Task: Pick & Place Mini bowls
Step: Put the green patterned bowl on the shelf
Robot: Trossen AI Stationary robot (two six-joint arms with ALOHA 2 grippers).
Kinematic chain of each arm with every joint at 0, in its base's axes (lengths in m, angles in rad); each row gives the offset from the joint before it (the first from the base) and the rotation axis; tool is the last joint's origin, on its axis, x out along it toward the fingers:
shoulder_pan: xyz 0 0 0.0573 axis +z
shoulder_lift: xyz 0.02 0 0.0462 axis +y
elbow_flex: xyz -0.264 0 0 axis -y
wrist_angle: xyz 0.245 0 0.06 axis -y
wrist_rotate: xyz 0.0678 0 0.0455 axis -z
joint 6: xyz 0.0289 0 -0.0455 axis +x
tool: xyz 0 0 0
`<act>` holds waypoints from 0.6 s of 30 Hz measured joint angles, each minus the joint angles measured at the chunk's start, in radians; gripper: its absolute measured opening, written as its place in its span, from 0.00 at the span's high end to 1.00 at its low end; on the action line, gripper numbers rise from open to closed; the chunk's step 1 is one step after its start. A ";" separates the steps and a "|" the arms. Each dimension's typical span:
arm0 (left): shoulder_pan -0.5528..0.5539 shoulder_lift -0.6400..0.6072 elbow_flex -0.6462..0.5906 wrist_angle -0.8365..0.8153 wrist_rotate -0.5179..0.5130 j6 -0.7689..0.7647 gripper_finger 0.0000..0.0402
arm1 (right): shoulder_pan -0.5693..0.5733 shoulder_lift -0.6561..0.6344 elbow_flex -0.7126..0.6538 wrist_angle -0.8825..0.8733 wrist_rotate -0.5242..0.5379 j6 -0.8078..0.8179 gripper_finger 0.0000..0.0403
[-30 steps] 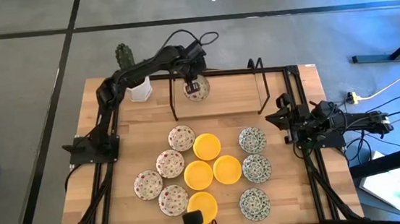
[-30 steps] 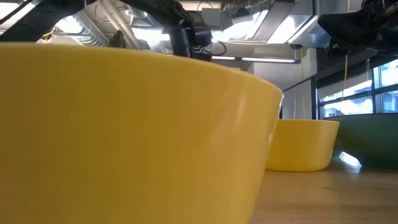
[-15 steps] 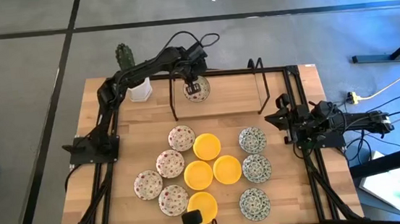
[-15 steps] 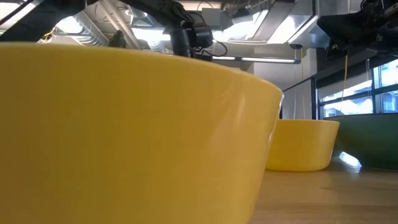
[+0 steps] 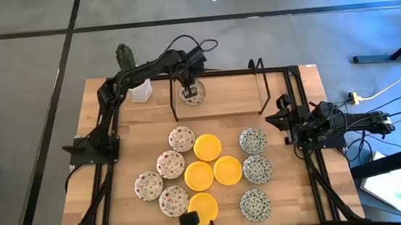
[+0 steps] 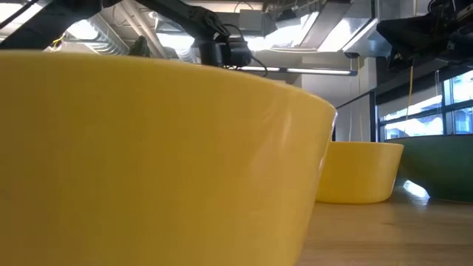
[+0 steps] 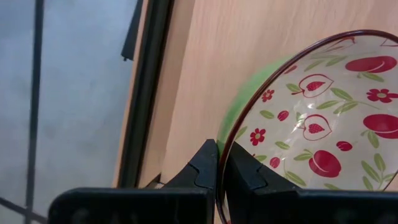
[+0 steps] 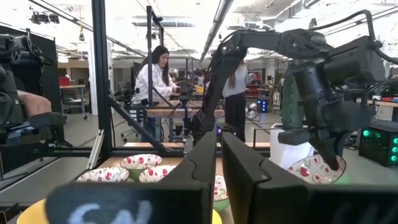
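Twelve mini bowls (image 5: 209, 170) occupy the wooden table. Eleven sit upright, clustered near the front: four cream red-floral ones on the left, four plain yellow ones in the middle, three white grey-green patterned ones on the right. A twelfth, the red-floral bowl (image 5: 192, 93), hangs at the far side, pinched by its rim and tilted.

Left tool (image 5: 191, 91) with floral bowl (image 5: 192, 95) slightly further left.
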 joint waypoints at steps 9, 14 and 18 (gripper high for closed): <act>0.000 0.000 0.000 0.006 0.026 0.001 0.98 | 0.000 0.000 0.000 -0.010 0.000 0.000 0.93; 0.000 0.022 0.000 0.011 0.004 -0.006 0.98 | 0.000 0.000 0.000 -0.014 0.000 0.000 0.93; 0.002 0.049 0.007 0.011 0.006 -0.006 0.98 | 0.000 0.000 0.000 -0.017 -0.001 0.001 0.93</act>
